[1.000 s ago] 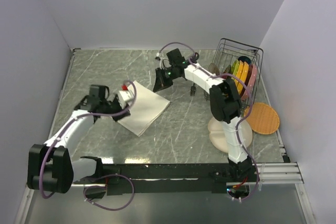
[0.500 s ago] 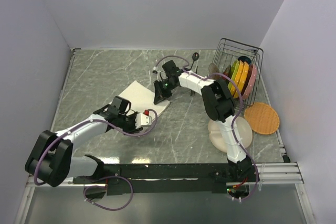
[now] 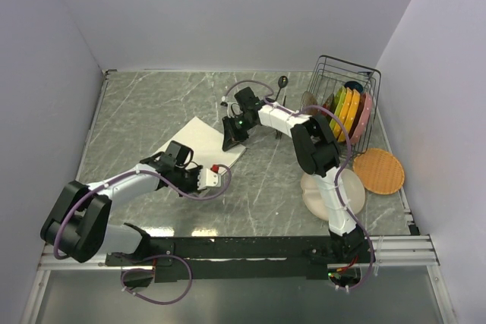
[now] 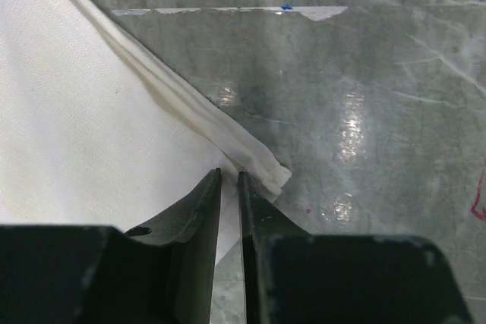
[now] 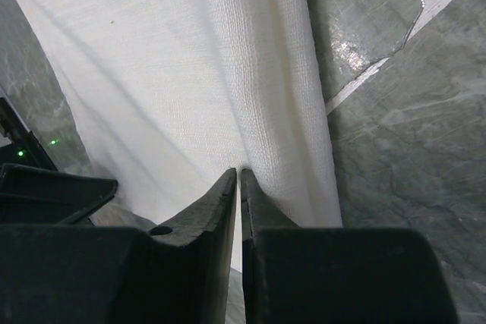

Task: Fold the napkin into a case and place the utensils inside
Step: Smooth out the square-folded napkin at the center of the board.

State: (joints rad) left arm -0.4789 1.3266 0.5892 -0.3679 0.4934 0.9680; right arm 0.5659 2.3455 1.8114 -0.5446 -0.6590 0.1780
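The cream napkin (image 3: 201,136) lies left of the table's centre, its near part hidden under my left arm. In the left wrist view my left gripper (image 4: 230,174) is closing on the napkin (image 4: 91,127) right beside its rolled corner. In the top view that gripper (image 3: 211,180) sits at the cloth's near corner. My right gripper (image 5: 238,172) is shut and presses on the napkin beside a raised fold; from above it (image 3: 230,142) stands at the cloth's far right edge. A dark spoon (image 3: 282,81) lies near the back. A dark fork (image 3: 279,133) shows partly behind the right arm.
A wire dish rack (image 3: 357,73) with colourful upright plates stands at the back right. In front of it lie an orange plate (image 3: 380,171) and a beige divided plate (image 3: 355,193), partly covered by the right arm. Walls close in three sides.
My left arm has swung from the napkin's left side round to its near corner. The right gripper has come down nearer onto the cloth's right edge. Little has moved in the last half second.
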